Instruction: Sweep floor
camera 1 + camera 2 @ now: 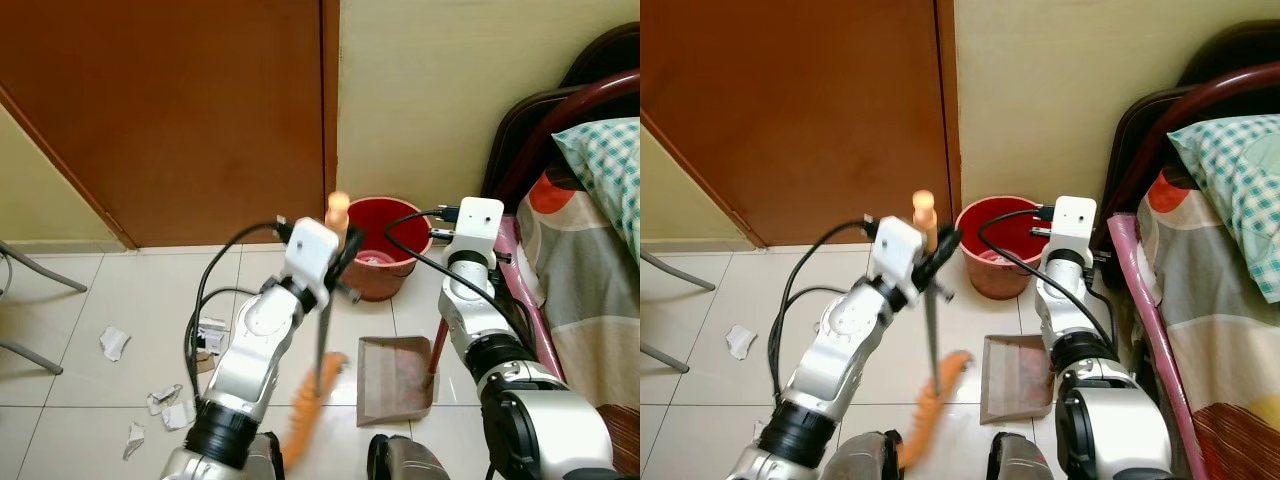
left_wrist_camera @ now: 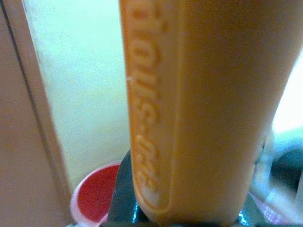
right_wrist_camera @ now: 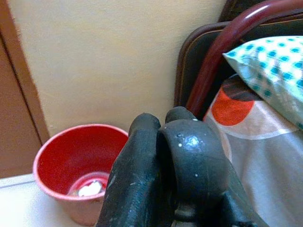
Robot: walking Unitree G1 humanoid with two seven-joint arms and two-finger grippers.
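Left gripper [image 1: 343,252] pinches the broom [image 1: 322,345] near its handle top; the bristles sit at 9 o'clock of the dustpan [image 1: 395,378]. Right gripper [image 3: 165,142] is clamped on the dustpan handle. Risks: high grip lets the broom pivot; paper scraps [image 1: 160,400], far at 9 o'clock, get missed or scattered.

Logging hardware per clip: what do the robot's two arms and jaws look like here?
Both arms are silver, built of rounded jointed segments with black collars near the base. Each wrist ends in a white boxy module with black cables looping back along the arm. The left gripper has black fingers; the right gripper has thick, glossy, rounded black fingers.
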